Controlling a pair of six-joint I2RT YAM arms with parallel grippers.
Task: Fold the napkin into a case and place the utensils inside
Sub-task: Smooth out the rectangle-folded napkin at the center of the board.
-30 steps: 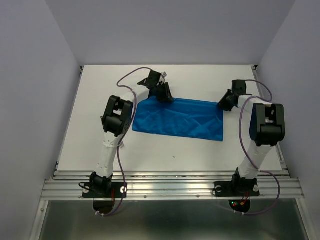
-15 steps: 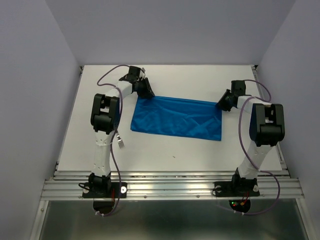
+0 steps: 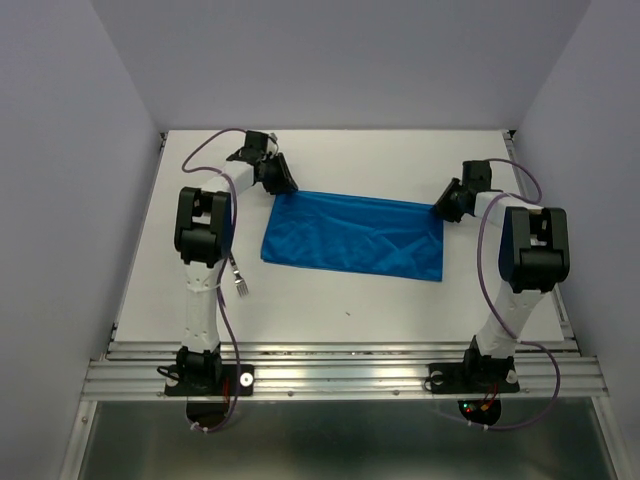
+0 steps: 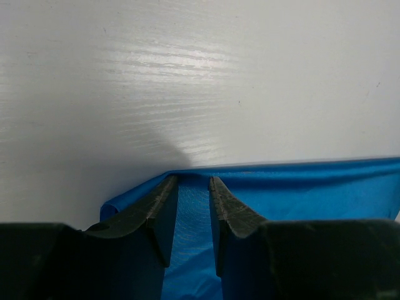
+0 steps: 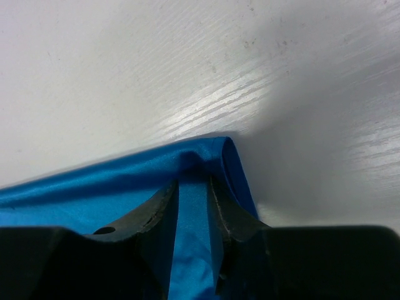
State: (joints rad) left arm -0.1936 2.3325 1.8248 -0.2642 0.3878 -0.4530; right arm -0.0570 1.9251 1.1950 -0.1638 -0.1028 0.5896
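The bright blue napkin (image 3: 350, 235) lies folded as a creased rectangle in the middle of the table. My left gripper (image 3: 283, 185) sits on its far left corner. In the left wrist view the fingers (image 4: 192, 179) stand apart, with cloth (image 4: 312, 187) lying flat in the gap. My right gripper (image 3: 443, 208) sits on the far right corner. Its jaws (image 5: 194, 180) also stand apart over the cloth (image 5: 94, 187), whose corner curls up beside one finger. A fork (image 3: 241, 287) lies by the left arm, its handle under the arm. The knife is hidden.
The white table (image 3: 400, 300) ends in a metal rail (image 3: 340, 375) at the near side, where both arm bases are bolted. Grey walls close in the left, right and far sides. Cables loop from both wrists.
The left gripper slid left along the far edge to the napkin's far left corner. Its arm swung left and uncovered more of the fork's head. The right arm stayed still.
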